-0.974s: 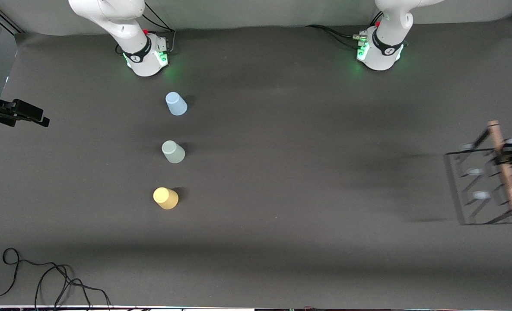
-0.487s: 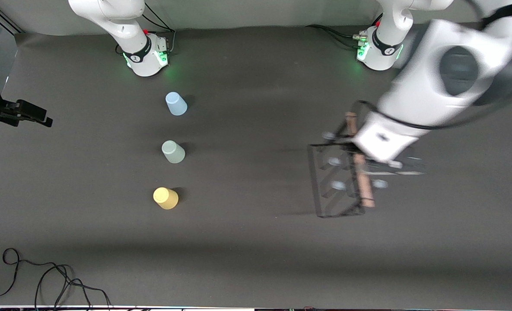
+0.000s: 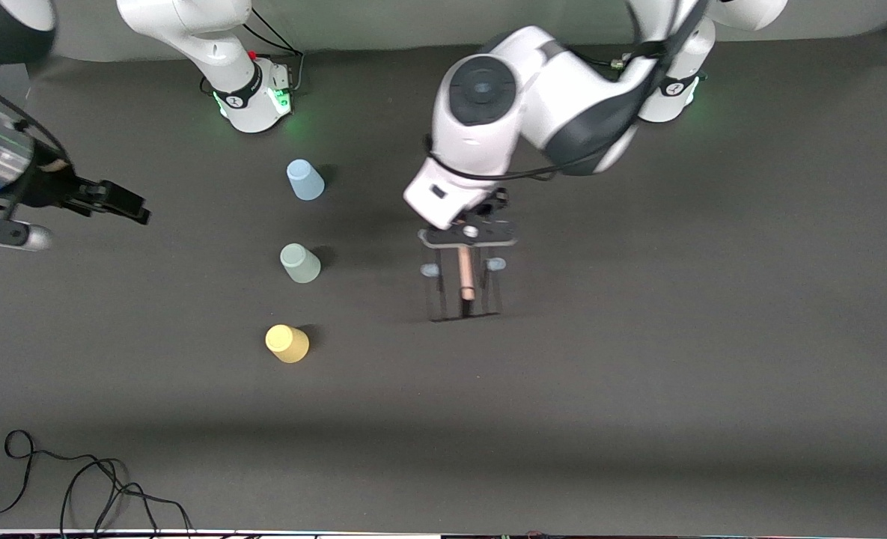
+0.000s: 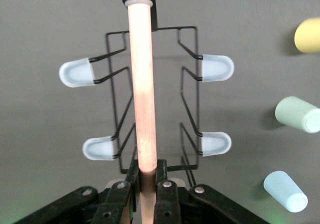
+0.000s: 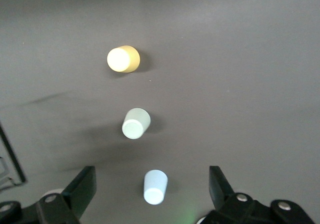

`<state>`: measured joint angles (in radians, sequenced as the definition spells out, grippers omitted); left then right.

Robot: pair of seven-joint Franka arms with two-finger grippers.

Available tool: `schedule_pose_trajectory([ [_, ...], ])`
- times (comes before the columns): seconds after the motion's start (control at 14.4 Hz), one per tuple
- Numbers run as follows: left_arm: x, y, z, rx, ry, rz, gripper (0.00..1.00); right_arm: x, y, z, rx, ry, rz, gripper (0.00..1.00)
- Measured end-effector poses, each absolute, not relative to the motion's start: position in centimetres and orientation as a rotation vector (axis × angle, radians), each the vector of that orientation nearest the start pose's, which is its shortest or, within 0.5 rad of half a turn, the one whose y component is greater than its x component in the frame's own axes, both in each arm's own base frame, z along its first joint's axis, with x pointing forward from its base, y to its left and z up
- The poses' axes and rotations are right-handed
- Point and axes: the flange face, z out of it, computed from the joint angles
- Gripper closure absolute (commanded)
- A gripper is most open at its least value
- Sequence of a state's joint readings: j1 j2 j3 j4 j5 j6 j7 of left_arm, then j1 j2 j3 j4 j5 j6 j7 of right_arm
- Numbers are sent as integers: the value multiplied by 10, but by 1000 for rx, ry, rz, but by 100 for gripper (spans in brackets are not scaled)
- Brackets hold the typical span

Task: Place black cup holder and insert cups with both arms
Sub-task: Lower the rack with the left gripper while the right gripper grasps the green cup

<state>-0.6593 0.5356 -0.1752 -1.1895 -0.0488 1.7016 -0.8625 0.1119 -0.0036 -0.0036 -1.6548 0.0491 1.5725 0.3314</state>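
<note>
Three cups stand upside down in a column left of the front view's centre: a light blue cup [image 3: 305, 180] uppermost, a pale green cup [image 3: 300, 263] in the middle, a yellow cup [image 3: 287, 343] lowest. One black cup holder [image 3: 463, 281] sits just right of centre, beside the green cup, carried by the left gripper [image 3: 467, 233], whose fingers are pinched on the wooden rod handle [image 4: 142, 84]; whether the base already touches the table I cannot tell. Four pale-tipped prongs [image 4: 216, 68] show in the left wrist view, and none carries a cup. By my reading the step in hand is placing the holder; next it needs setting down level and letting go before any cup goes on. One right gripper [image 3: 106, 198] hovers at the frame's left edge over bare mat, fingers [image 5: 82, 186] spread wide and empty, moving in toward the cups.
</note>
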Motion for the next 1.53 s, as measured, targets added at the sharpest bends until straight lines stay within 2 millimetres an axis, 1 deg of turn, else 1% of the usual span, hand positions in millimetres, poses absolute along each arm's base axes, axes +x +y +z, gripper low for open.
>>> schedule_pose_trajectory([
  [0.07, 494, -513, 471, -3208, -94, 181, 100, 547, 75, 577, -3088, 369, 134, 0],
  [0.21, 502, -516, 449, -3199, -104, 158, 100, 549, 90, 555, -3088, 394, 139, 0],
  [0.35, 510, -518, 422, -3197, -116, 149, 100, 549, 94, 542, -3090, 403, 154, 0],
  [0.56, 507, -529, 387, -3192, -101, 166, 100, 551, 94, 525, -3083, 410, 188, 0],
  [0.7, 506, -535, 375, -3200, -93, 160, 100, 554, 101, 511, -3078, 399, 218, 0],
  [0.83, 504, -539, 368, -3202, -86, 163, 100, 558, 116, 491, -3078, 407, 213, 0],
  [0.97, 499, -545, 359, -3196, -75, 173, 100, 558, 136, 462, -3074, 429, 175, 0],
  [1.11, 498, -551, 352, -3212, -105, 155, 100, 551, 155, 428, -3072, 441, 140, 0],
  [1.25, 496, -557, 343, -3222, -120, 147, 100, 540, 165, 395, -3071, 437, 113, 0],
  [1.32, 494, -561, 340, -3231, -128, 138, 57, 535, 165, 378, -3069, 438, 96, 0],
  [1.39, 494, -563, 339, -3238, -137, 131, 1, 530, 164, 362, -3067, 442, 82, 0],
  [1.53, 495, -564, 340, -3244, -153, 121, 0, 520, 158, 329, -3067, 454, 67, 0],
])
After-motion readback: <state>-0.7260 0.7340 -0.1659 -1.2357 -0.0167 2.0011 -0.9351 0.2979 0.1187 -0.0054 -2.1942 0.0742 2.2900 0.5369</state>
